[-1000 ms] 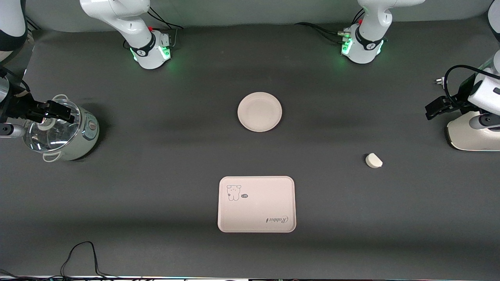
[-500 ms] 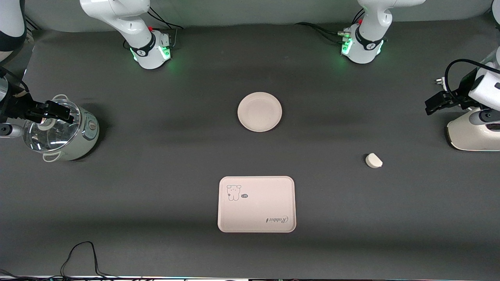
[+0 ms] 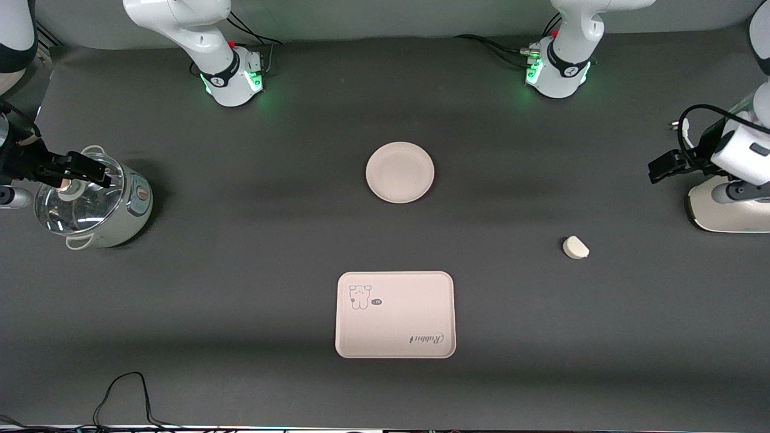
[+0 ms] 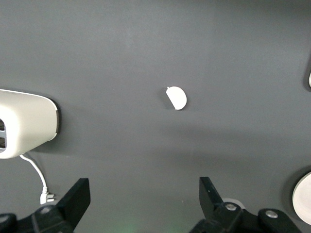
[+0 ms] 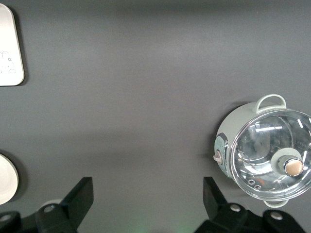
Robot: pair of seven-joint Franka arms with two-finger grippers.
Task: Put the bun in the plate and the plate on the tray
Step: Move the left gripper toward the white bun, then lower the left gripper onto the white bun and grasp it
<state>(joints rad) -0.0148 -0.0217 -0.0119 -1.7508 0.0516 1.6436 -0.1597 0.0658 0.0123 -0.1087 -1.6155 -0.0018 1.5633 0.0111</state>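
Front view, left gripper shifted slightly, bun unmoved

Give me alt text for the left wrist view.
A small white bun lies alone on the dark table, apart from the open left gripper. A white appliance and its cord sit at one edge.
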